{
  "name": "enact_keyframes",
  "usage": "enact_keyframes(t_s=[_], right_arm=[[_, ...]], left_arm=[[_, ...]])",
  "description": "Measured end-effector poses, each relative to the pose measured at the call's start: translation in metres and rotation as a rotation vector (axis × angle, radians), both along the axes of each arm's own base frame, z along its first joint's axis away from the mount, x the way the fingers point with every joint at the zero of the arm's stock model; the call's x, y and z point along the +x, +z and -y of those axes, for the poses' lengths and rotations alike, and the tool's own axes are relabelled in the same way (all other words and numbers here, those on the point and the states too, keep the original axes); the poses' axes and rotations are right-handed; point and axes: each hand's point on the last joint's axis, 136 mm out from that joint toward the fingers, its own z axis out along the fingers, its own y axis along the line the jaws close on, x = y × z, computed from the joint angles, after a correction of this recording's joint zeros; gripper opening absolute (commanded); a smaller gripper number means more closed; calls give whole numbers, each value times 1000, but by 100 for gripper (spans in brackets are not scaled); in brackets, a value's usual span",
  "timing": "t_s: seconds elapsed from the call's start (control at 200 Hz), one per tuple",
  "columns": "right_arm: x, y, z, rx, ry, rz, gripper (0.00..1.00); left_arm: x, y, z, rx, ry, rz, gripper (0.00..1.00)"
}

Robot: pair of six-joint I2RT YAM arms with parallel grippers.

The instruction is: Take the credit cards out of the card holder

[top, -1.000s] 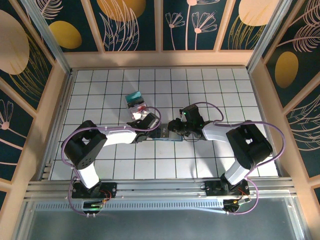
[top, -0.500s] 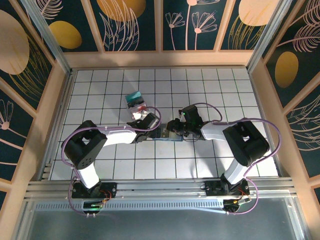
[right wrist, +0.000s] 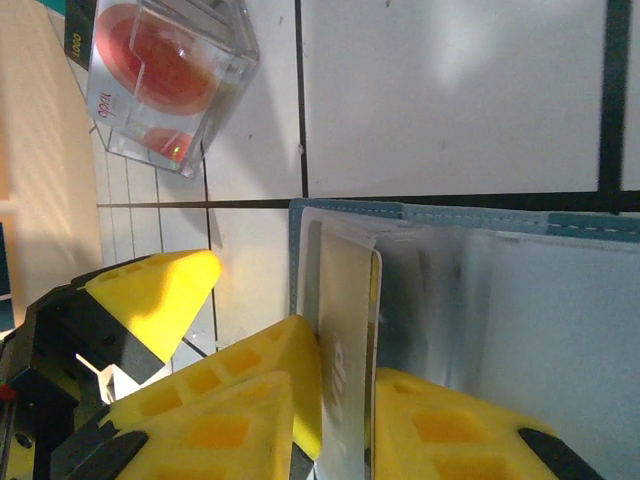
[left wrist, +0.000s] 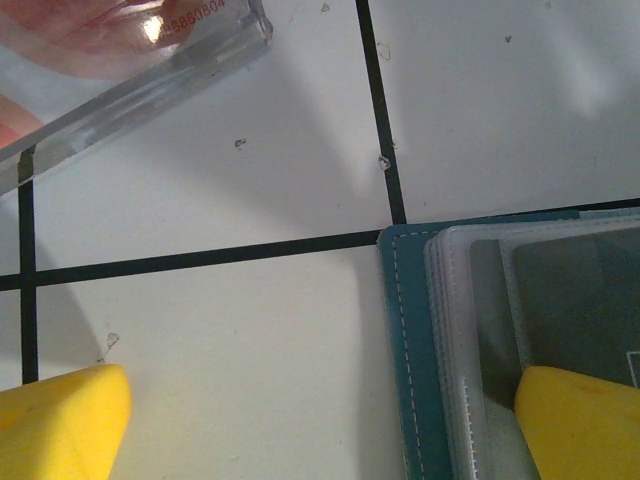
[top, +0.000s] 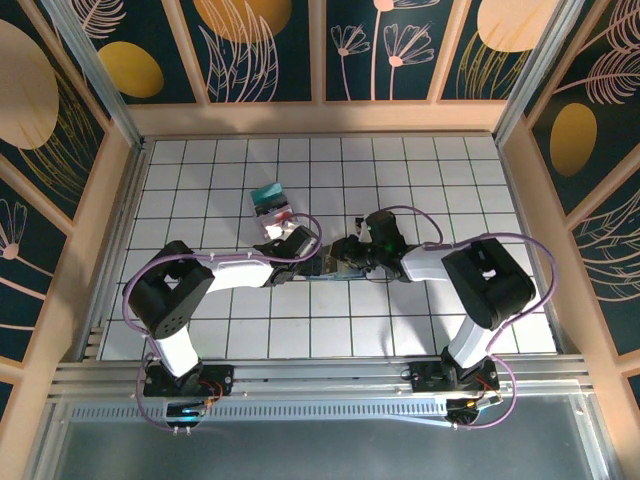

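The card holder (top: pixel 336 270) lies open on the tiles between my two grippers, with a dark teal rim (right wrist: pixel 450 216) and clear pockets. My right gripper (right wrist: pixel 346 372) is shut on a pale credit card (right wrist: pixel 345 300) that stands on edge, its top still inside a clear pocket. In the top view that gripper (top: pixel 348 253) sits over the holder's right half. My left gripper (left wrist: pixel 320 430) is open. One yellow fingertip (left wrist: pixel 585 425) rests on the holder's pockets and the other fingertip (left wrist: pixel 60 425) is over bare tile. A dark card (left wrist: pixel 590 290) shows inside a pocket.
A clear case (right wrist: pixel 170 80) with red-pink inside lies on the tiles just beyond the holder, and a teal card (top: pixel 266 192) lies behind it. The left gripper's yellow finger (right wrist: pixel 150 290) is close beside my right fingers. Wooden walls ring the tiled floor.
My right gripper has shifted a little to the left over the holder, and its arm has swung with it. The left arm has stayed put.
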Motion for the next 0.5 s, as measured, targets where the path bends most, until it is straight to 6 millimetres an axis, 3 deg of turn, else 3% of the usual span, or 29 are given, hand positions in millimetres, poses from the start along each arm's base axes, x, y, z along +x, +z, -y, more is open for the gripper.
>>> enact_keyframes(t_s=[0.5], right_arm=[[-13, -7, 6, 89, 10, -25, 16]], left_arm=[[-1, 0, -1, 0, 17, 0, 99]])
